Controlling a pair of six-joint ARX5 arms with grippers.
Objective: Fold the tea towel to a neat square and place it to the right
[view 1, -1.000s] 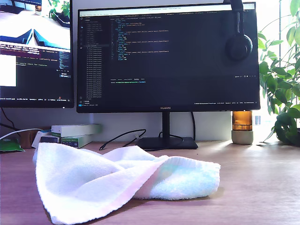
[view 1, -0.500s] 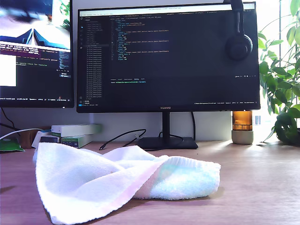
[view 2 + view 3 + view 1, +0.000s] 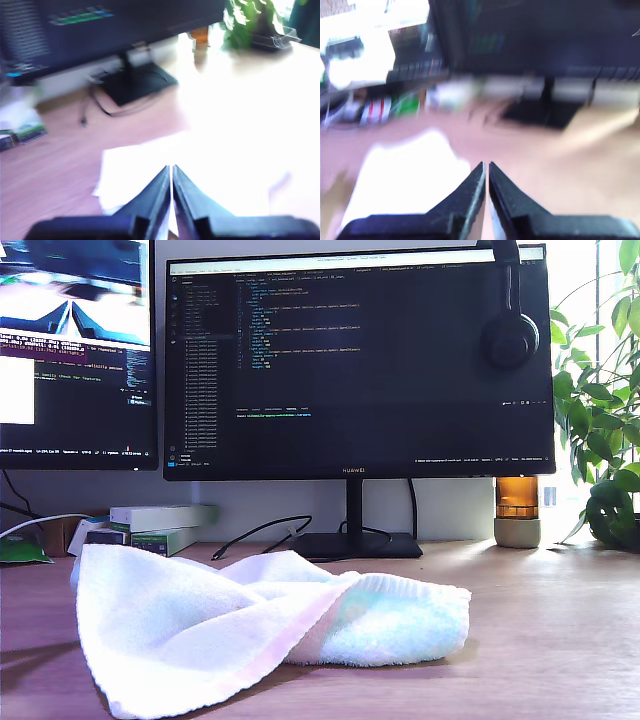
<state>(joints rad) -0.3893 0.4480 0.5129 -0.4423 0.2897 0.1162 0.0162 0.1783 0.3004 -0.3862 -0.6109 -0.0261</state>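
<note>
A soft white terry tea towel (image 3: 250,635) with faint pink and mint bands lies rumpled on the wooden desk (image 3: 560,640), in front of the large black monitor (image 3: 358,360) and partly doubled over itself, far from a neat square. My first gripper (image 3: 171,172) hangs above the towel (image 3: 150,175) with its dark jaws pressed together on nothing; my second gripper (image 3: 486,169) is likewise closed and empty, the towel (image 3: 405,175) below and just to one side of its tips. Both wrist views are blurred. Neither arm shows in the exterior view.

The likely trouble: a pinch into the bunched middle could catch two layers at once and drag the cloth into a tighter heap, and with jaws closed no grasp is possible at all. The towel's near edge sits close to the frame's lower border, perhaps the desk front. Bare wood opens toward the amber glass jar (image 3: 517,510) and leafy green plant (image 3: 600,420) beside the monitor, giving room to set the cloth down.
</note>
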